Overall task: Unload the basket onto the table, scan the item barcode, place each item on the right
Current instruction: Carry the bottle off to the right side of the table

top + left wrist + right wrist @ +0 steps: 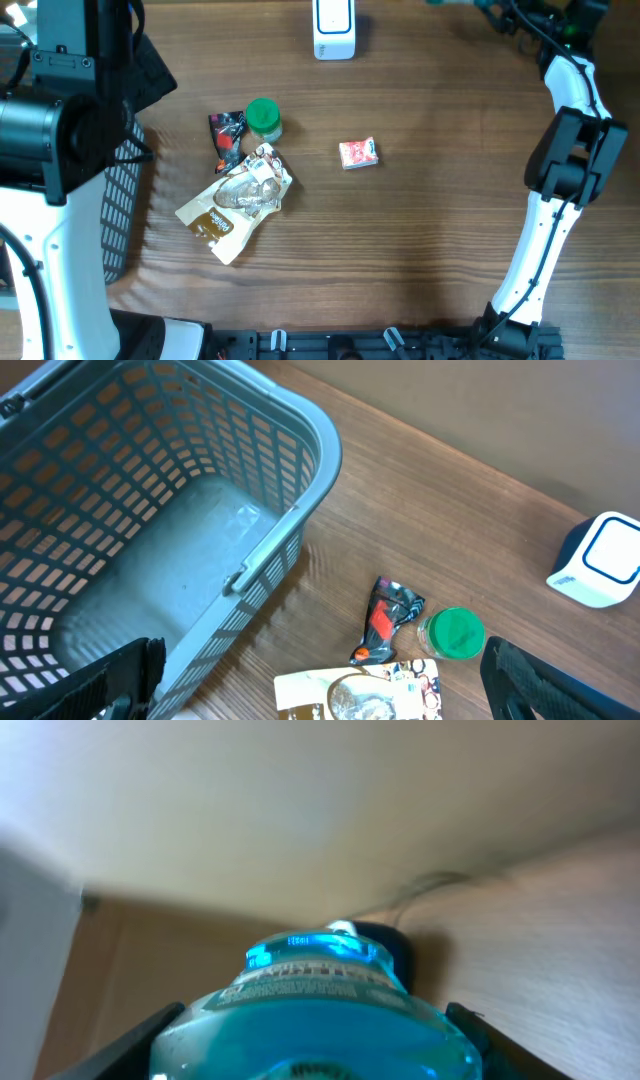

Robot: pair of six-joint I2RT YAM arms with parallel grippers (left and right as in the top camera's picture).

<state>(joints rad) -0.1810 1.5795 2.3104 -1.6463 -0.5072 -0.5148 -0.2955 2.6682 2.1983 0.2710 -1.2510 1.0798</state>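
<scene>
Bottle (320,1010), blue and clear, sits clamped in your right end effector (312,1055), raised well to the right of the scanner (333,30). Your left end effector (320,695) hangs wide and empty, left of the scanner. I judge you're past the presenting step: next, release the bottle. The label print is blurred; possibly mouthwash.

Open table (450,250) right of red packet (358,154); item cluster (235,200), basket (125,200) crowd left.
</scene>
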